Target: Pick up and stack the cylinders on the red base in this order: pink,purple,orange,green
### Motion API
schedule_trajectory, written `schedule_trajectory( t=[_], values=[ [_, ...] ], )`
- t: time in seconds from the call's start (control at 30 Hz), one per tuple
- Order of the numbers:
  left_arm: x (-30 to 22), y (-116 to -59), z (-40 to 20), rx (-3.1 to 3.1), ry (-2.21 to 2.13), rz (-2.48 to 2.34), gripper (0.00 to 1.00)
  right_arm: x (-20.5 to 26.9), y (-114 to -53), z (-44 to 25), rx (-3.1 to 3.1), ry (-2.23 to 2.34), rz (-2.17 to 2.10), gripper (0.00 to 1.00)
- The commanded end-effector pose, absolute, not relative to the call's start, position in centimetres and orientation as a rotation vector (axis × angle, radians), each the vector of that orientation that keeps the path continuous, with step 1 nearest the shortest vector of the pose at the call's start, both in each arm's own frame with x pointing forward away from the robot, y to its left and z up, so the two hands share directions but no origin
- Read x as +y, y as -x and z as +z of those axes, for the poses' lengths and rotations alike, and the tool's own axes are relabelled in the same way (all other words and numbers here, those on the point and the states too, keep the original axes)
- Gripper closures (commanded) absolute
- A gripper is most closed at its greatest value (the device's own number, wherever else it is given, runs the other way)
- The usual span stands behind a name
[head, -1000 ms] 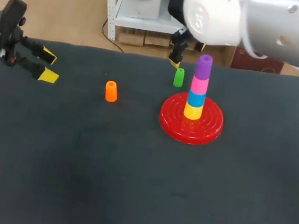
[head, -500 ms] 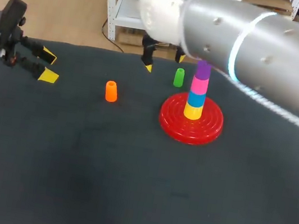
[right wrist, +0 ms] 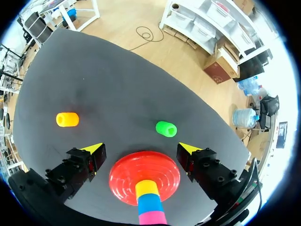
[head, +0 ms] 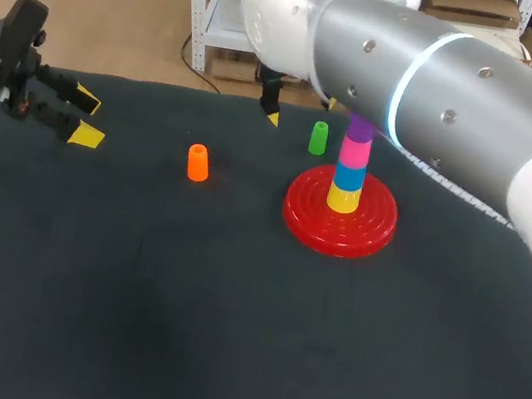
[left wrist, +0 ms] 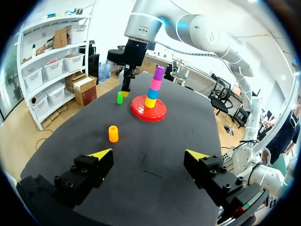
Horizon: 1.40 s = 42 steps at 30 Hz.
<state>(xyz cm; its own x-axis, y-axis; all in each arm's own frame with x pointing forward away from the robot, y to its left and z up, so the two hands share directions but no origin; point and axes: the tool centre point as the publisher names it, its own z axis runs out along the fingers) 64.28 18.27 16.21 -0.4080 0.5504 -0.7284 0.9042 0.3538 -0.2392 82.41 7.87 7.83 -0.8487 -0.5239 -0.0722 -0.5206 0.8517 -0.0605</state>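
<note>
Head view: your left claw (head: 87, 118) sits spread, empty; your right claw (right wrist: 140, 148), also spread, seemingly hovers at the bench's back edge; orange cylinder (head: 197, 162), green cylinder (head: 318, 137) stand on the bench (head: 224, 335).

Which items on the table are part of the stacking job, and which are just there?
Job:
- red base
- pink cylinder and purple cylinder, already on the stack
- orange cylinder and green cylinder, loose, off the base

Not in the order:
- yellow cylinder and blue cylinder, at the bottom of the stack, under the pink one
</note>
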Motion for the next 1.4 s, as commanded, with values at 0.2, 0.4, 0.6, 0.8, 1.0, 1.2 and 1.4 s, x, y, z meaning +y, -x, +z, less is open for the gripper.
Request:
schedule_trajectory(
  t=[0.2,0.4,0.6,0.8,1.0,1.2,1.4],
  values=[
    [18.3,-64.3,16.1,2.080,-1.261,-0.863,0.00,6.9,-83.7,7.5,3.043,0.880,-0.086,0.00],
    [18.3,-64.3,16.1,2.080,-1.261,-0.863,0.00,6.5,-83.6,7.9,3.032,0.923,-0.099,0.00],
    [18.3,-64.3,16.1,2.080,-1.261,-0.863,0.00,10.2,-83.1,8.3,2.958,1.087,-0.072,0.00],
    [18.3,-64.3,16.1,2.080,-1.261,-0.863,0.00,16.5,-81.7,8.7,2.824,1.337,-0.034,0.00],
    [18.3,-64.3,16.1,2.080,-1.261,-0.863,0.00,20.6,-79.2,8.9,2.703,1.520,0.016,0.00],
    [18.3,-64.3,16.1,2.080,-1.261,-0.863,0.00,21.7,-76.9,8.3,2.662,1.643,0.008,0.00],
    [18.3,-64.3,16.1,2.080,-1.261,-0.863,0.00,21.9,-76.2,7.0,2.667,1.694,0.003,0.00]
  ],
)
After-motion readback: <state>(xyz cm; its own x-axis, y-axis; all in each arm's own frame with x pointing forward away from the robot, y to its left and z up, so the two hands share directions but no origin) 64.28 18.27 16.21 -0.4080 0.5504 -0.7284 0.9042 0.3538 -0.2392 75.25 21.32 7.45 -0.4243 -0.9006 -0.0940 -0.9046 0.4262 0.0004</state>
